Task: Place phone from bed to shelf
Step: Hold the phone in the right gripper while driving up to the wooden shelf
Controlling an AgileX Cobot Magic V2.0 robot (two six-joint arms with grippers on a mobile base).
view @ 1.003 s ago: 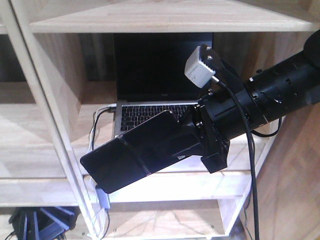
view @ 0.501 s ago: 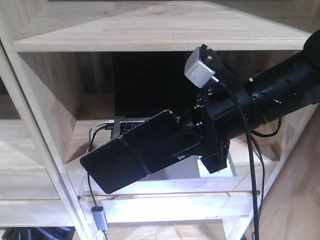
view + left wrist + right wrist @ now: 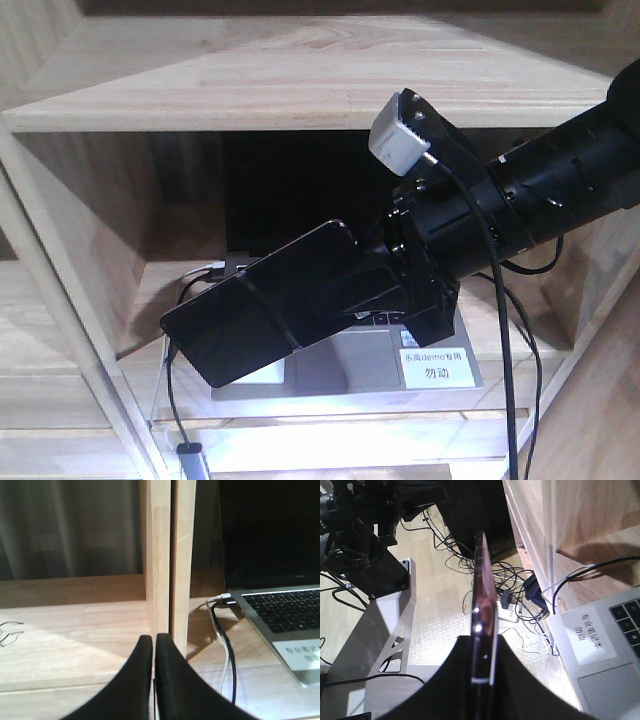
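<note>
The phone, long, glossy and black with a crease across its middle, hangs tilted in the air in front of the shelf. My right gripper is shut on its right end. In the right wrist view the phone shows edge-on with a pinkish rim, clamped between both fingers of the right gripper. My left gripper is shut with nothing in it, low in front of a pale upright post of the shelf. The bed is out of view.
An open silver laptop with a white label sits on the lower shelf board behind the phone. White and black cables run from its left side. Tangled cords and the metal base lie on the floor below.
The shelving has slid downward and grown larger in the front view, showing more of the upper board and the laptop's label. The arm and phone keep the same place in the picture.
</note>
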